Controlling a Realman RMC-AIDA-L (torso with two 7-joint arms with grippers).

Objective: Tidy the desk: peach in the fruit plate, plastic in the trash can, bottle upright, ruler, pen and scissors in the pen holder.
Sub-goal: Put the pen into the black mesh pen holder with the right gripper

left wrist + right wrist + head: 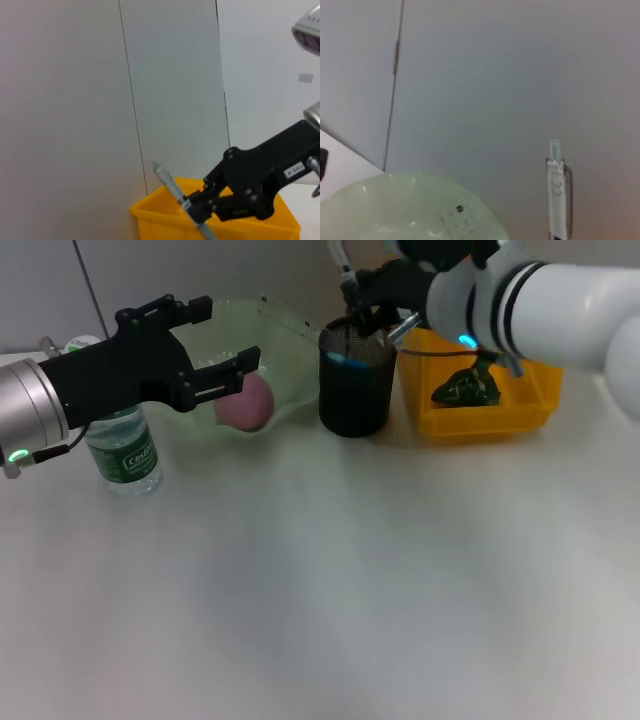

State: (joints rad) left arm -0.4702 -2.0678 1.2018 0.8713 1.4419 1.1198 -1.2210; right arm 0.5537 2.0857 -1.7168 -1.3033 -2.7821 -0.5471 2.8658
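A white table (330,580) is carrying all items along its far edge. A yellow bin (500,405) is sitting at the far right, holding a crumpled piece of green plastic (465,388). A pale green fruit plate (275,350) is lying at the far left of centre, with a pink peach (247,403) resting inside it. A black mesh pen holder (354,380) is standing between the plate and the bin, just beside each. A clear water bottle (124,450) with a green label is standing upright at the left, near the plate.

The left gripper (220,345) is hovering above the bottle and the plate's near rim, its fingers spread apart and holding nothing. The right gripper (372,315) is hanging directly over the pen holder, its fingers clamped on a pen (181,201). The pen is tilting; whether its tip is already inside the holder cannot be told from the head view.
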